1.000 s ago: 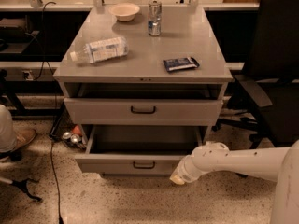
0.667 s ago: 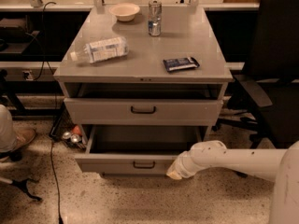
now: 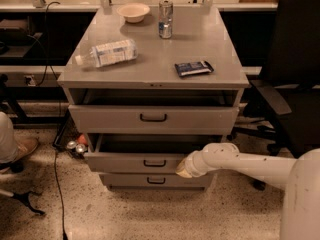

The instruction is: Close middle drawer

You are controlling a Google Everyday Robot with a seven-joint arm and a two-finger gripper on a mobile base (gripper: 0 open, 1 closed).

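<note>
The middle drawer [image 3: 125, 161] of the grey cabinet stands pulled out, its dark tray open above its flat front and small dark bar handle [image 3: 154, 163]. My gripper [image 3: 183, 169] sits at the end of the white arm reaching in from the right. It is against the right part of the middle drawer's front, just right of the handle. The top drawer [image 3: 152, 118] above it is also slightly out. The bottom drawer [image 3: 156, 180] is partly out.
On the cabinet top lie a plastic bottle [image 3: 107, 52], a bowl [image 3: 133, 12], a can [image 3: 165, 19] and a dark snack packet [image 3: 193, 68]. A black office chair [image 3: 292, 79] stands at the right. A cable [image 3: 56, 184] and cans [image 3: 75, 146] lie on the floor at the left.
My arm has pushed forward against the middle drawer's front, and the gripper is still just right of the handle. The drawer looks pushed in somewhat.
</note>
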